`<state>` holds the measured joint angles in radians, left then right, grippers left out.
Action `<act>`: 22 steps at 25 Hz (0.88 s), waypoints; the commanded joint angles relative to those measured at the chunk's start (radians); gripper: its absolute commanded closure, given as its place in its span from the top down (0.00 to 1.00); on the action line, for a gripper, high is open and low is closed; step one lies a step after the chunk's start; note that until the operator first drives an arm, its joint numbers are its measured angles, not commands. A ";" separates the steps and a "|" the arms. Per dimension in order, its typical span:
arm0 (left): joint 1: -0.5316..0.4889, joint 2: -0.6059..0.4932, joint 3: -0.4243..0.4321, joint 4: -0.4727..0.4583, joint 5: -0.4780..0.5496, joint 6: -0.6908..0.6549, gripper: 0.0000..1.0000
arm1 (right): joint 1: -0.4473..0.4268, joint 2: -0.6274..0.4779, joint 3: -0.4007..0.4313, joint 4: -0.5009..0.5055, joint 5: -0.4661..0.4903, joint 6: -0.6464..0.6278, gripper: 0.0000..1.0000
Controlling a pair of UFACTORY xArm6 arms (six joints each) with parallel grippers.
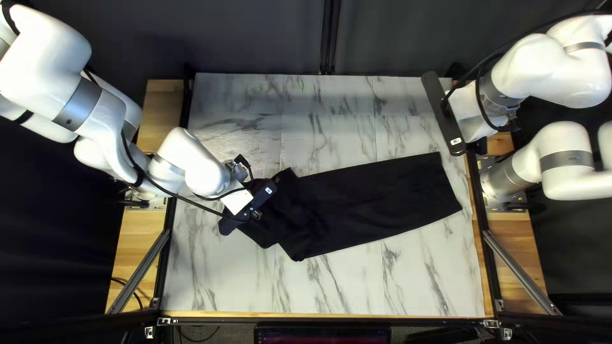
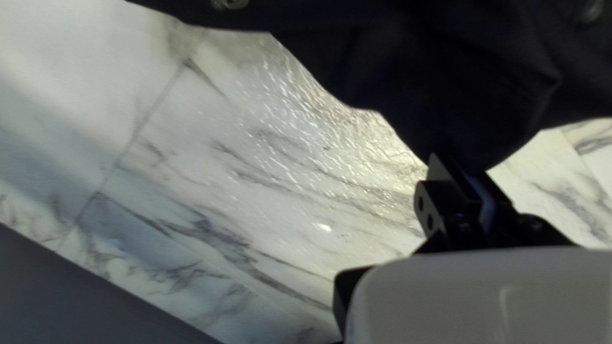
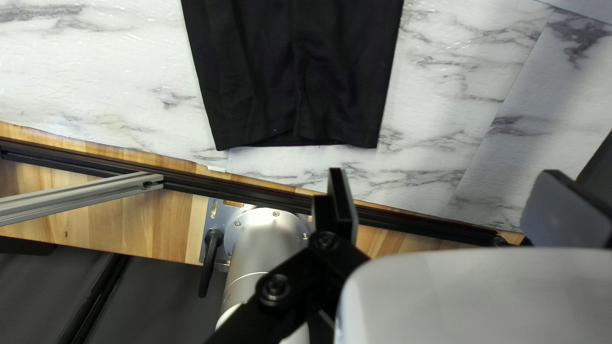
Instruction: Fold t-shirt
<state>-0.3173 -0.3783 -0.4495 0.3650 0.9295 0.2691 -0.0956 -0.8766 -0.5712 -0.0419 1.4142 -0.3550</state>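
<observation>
Marble-patterned sheeting is covering the worktop [image 1: 331, 286] beneath both of my arms, and a dark curtain [image 1: 255, 38] is hanging beyond its far edge. The black t-shirt [image 1: 382, 197] is lying in a long, narrow shape, starting at my left jaws and stretching away from them towards my right arm's side.

My left gripper [image 2: 459, 172] is pinching a corner of the cloth, its jaws closing on the fabric from two sides. The cloth is narrowing to a point there and widening ahead of the jaws in soft, uneven folds. I am judging that this grip is serving to steer the crumpled end, either for laying it over the body or for drawing it straight. Whether that corner is being raised, I cannot tell.

My right gripper [image 3: 446, 191] is hovering near the worktop's edge, its jaws standing wide apart and holding nothing. The hem [image 3: 293, 137] is lying flat ahead of them, clear of both fingers, with its layers parting slightly. Keeping that end untouched is probably letting its weight anchor the shirt while my left jaws are working. Pulling too hard could be dragging the whole shirt, spoiling the neat hem end.
</observation>
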 commanded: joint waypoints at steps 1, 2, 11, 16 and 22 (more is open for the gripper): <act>0.010 0.061 -0.113 -0.003 0.042 0.051 0.00 | 0.000 0.000 0.000 0.000 0.000 0.000 1.00; 0.024 0.087 -0.158 -0.010 0.052 0.078 0.00 | 0.000 0.000 0.000 0.000 0.000 0.000 1.00; 0.185 0.330 -0.441 -0.076 0.030 0.314 0.00 | 0.000 0.000 0.000 0.000 0.000 0.000 1.00; 0.271 0.505 -0.535 -0.111 -0.065 0.424 0.00 | 0.000 0.000 0.000 0.000 0.000 0.000 1.00; 0.294 0.580 -0.550 -0.147 -0.128 0.478 1.00 | 0.000 0.000 0.000 0.000 0.000 0.000 1.00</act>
<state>-0.0251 0.1932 -0.9999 0.2299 0.8172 0.7318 -0.0956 -0.8766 -0.5712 -0.0419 1.4142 -0.3550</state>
